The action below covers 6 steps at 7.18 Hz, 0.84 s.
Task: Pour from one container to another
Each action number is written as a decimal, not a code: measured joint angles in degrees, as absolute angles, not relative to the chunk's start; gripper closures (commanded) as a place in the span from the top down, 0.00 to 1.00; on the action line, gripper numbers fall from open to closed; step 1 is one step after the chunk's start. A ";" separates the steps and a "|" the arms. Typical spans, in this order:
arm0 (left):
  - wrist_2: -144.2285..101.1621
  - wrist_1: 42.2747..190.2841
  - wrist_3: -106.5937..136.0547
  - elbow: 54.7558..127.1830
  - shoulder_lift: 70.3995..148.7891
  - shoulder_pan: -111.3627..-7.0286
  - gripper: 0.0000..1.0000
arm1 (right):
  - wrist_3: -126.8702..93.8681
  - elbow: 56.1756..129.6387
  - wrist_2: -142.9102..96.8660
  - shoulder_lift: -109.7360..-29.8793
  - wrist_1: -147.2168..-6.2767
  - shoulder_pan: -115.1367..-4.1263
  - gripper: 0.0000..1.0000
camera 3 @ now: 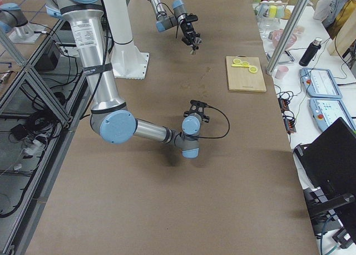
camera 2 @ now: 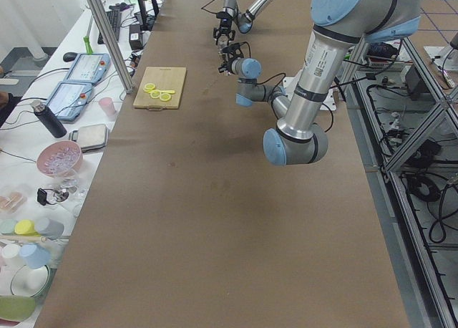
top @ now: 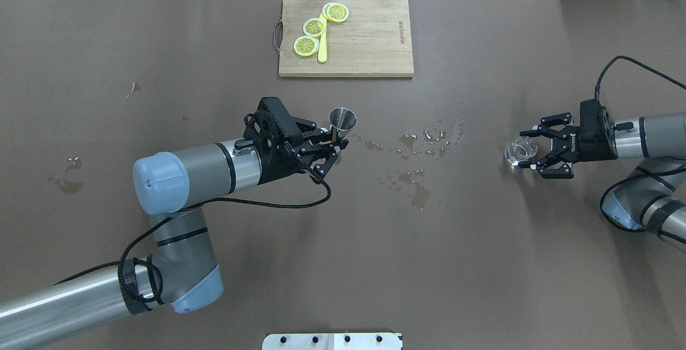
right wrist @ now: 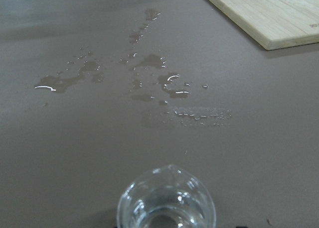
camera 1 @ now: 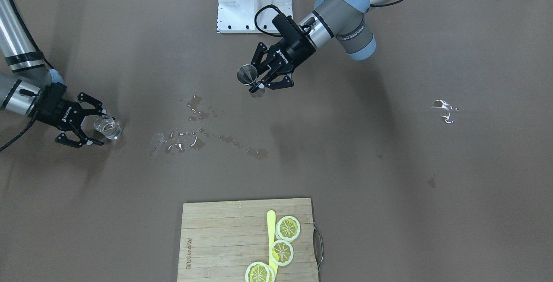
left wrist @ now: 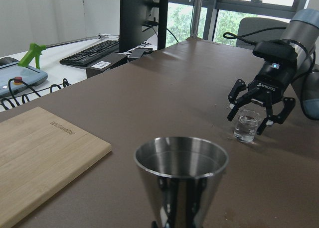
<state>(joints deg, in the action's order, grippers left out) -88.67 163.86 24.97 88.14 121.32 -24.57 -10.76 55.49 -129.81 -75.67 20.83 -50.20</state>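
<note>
A steel cone-shaped jigger (top: 342, 121) stands upright in my left gripper (top: 334, 149), which is shut on its lower part near the table's middle. Its open mouth (left wrist: 181, 161) fills the front of the left wrist view; whether it holds liquid I cannot tell. Far to the right, a small clear glass (top: 520, 150) with some water stands on the table. My right gripper (top: 526, 149) is open, a finger on either side of the glass (camera 1: 108, 127), not closed on it. The right wrist view looks down into the glass (right wrist: 166, 204).
Spilled water (top: 420, 151) is spread over the brown table between the two grippers. A wooden cutting board (top: 370, 39) with lemon slices (top: 313, 27) and a yellow knife lies at the far edge. The white base plate (camera 1: 253, 3) sits at the near edge.
</note>
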 measured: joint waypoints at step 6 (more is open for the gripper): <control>-82.35 170.39 25.12 85.50 122.54 -24.07 0.00 | -15.03 55.96 -125.63 -75.73 20.83 -49.21 0.79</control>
